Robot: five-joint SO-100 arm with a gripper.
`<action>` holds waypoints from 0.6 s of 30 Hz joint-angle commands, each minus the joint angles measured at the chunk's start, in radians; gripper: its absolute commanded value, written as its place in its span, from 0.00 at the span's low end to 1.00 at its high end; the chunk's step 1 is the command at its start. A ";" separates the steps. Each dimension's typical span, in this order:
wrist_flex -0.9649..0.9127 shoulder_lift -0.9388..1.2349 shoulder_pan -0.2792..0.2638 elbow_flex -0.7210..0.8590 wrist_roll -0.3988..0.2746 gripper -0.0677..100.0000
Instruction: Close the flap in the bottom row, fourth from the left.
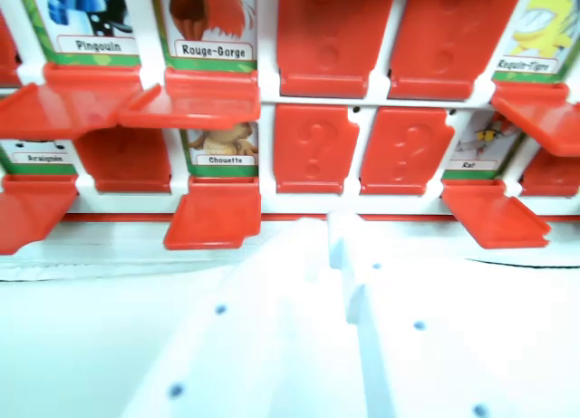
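The wrist view is filled by a red-and-white game board (362, 205) of hinged flaps, and the white end effector (344, 255) is seen rising from the bottom edge, overexposed and blurred, its tip just below the board's lower red edge. Its two halves appear pressed together along a narrow seam, with nothing held between them, though the glare makes that hard to confirm. In the lowest row that is visible, flaps are seen lying open at the Araignée card (36, 155), the Chouette card (222, 146) and the Rat card (480, 146), while two question-mark flaps (315, 149) stand upright and shut directly above the tip. The row's left end is cut off by the frame, so a count from the left cannot be settled here; the left one of the two question-mark flaps, just right of the Chouette card, is judged the likeliest target, and it is already shut. That flap is seen just above the end effector, near it but apart, standing upright and shut, its hinge line running left-right along the board. No further push would be called for.
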 commanded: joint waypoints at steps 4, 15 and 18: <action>0.204 0.268 -0.002 -0.172 0.020 0.00; 0.459 0.430 -0.058 -0.313 0.009 0.00; 0.497 0.472 -0.066 -0.344 -0.002 0.00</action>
